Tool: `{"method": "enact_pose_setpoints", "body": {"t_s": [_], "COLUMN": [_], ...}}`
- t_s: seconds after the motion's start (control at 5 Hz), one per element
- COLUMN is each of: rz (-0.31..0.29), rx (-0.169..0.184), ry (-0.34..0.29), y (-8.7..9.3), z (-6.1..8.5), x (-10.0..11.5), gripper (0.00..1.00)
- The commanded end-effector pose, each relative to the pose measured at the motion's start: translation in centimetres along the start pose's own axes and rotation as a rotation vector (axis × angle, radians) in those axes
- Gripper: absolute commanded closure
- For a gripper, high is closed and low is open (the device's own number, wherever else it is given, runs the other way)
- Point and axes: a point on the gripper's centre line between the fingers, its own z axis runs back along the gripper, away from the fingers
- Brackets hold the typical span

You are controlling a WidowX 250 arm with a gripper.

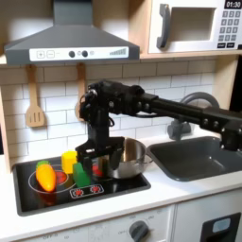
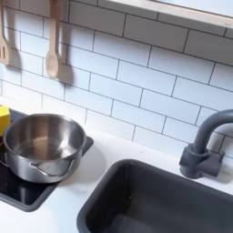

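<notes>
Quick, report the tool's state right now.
Tool: open; in the first exterior view it is low over the stove, between the green vegetable and the steel pot.

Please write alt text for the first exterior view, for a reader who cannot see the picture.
A black robot arm reaches down over a toy kitchen stove, its tool low beside a green object and a steel pot. A yellow object and an orange-and-yellow object stand at the first exterior view's left; a dark sink lies right.
</notes>
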Motion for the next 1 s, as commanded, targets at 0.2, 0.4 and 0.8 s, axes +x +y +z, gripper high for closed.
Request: {"method": "enact_pose_setpoints", "body": {"t_s": [0.2,0.4,0.8], "rz": [0.038,0.016,-0.015], "rx": [-0.026,-0.026,-0.007], "ry": [0.038,0.052,0.035], "y": [3.3,3.0,2.4], "z": [-1.6,-2.7,-3.5], "x": [1.0,1.1,1.9], "gripper": [0.0,0.0,0.0]}}
